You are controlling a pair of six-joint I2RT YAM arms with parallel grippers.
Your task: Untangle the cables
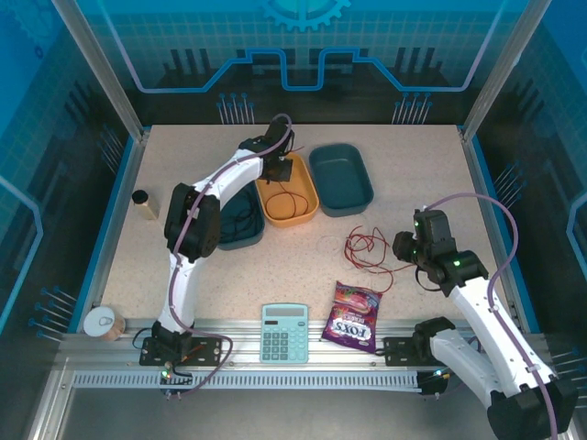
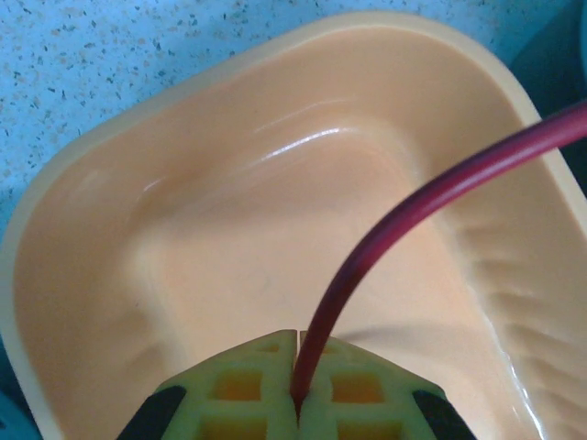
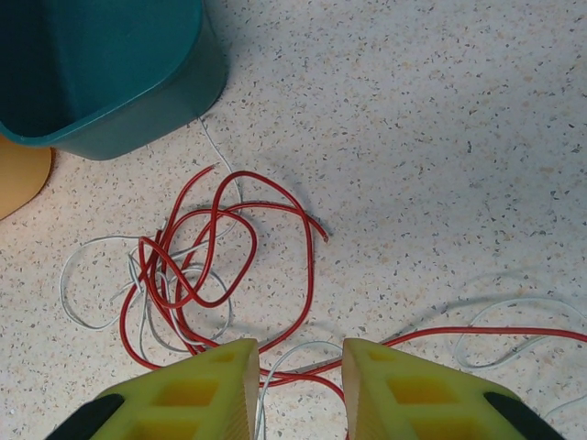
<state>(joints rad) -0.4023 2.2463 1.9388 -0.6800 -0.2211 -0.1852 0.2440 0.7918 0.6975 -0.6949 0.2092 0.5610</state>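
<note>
Reaches forward over the orange tray [image 2: 101, 275] with the left claw [image 2: 296, 353] clamped on a red cable [image 2: 431, 197]; hovers low with the right claw [image 3: 298, 367] partly open above tangled cables [image 3: 183, 275].

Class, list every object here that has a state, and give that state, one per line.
Left gripper: shut on the dark red cable, over the orange plastic tray.
Right gripper: open, empty.
Thin bright red wire: tangled with thin white wire.
Teal oval plastic tray: empty.
</note>
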